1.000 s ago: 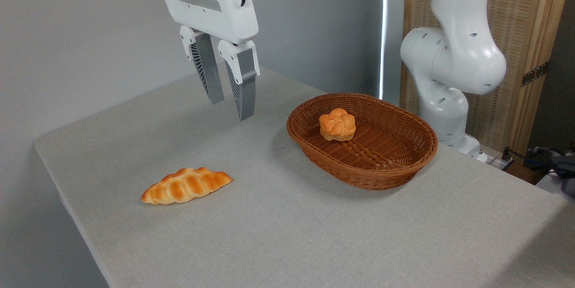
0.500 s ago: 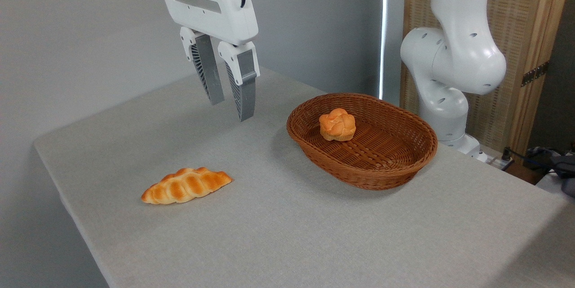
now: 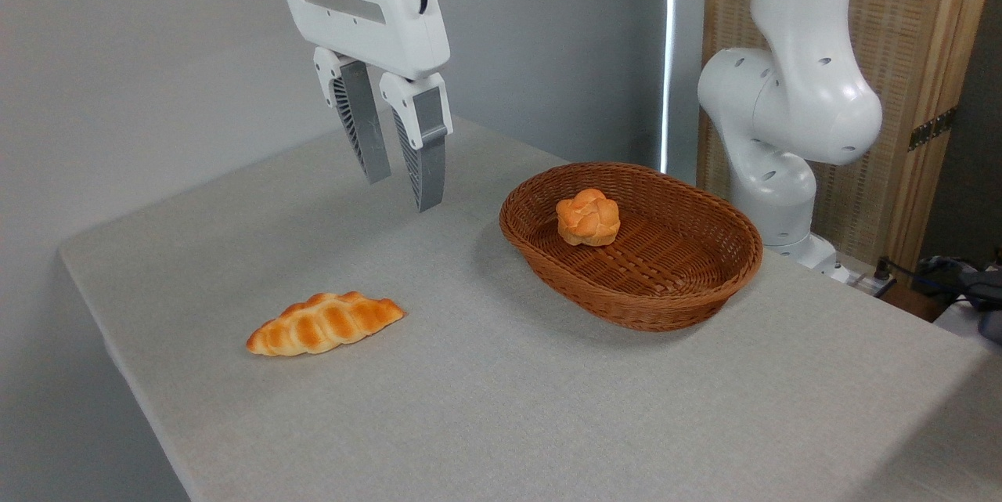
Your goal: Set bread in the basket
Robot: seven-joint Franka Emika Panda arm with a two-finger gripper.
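The long golden braided bread (image 3: 325, 323) lies flat on the grey table (image 3: 485, 392) near its front left. The oval brown wicker basket (image 3: 728, 283) stands at the right of centre, with a small round knotted bun (image 3: 588, 217) inside toward its far left end. My gripper (image 3: 404, 190) hangs in the air above the table's far part, up and to the right of the bread and to the left of the basket. Its two grey fingers (image 3: 427, 165) are apart with nothing between them.
The white arm base (image 3: 783, 126) rises behind the basket at the right. A wooden panel (image 3: 924, 95) stands behind it, and cables (image 3: 939, 275) lie at the far right. The table's left edge falls off close to the bread.
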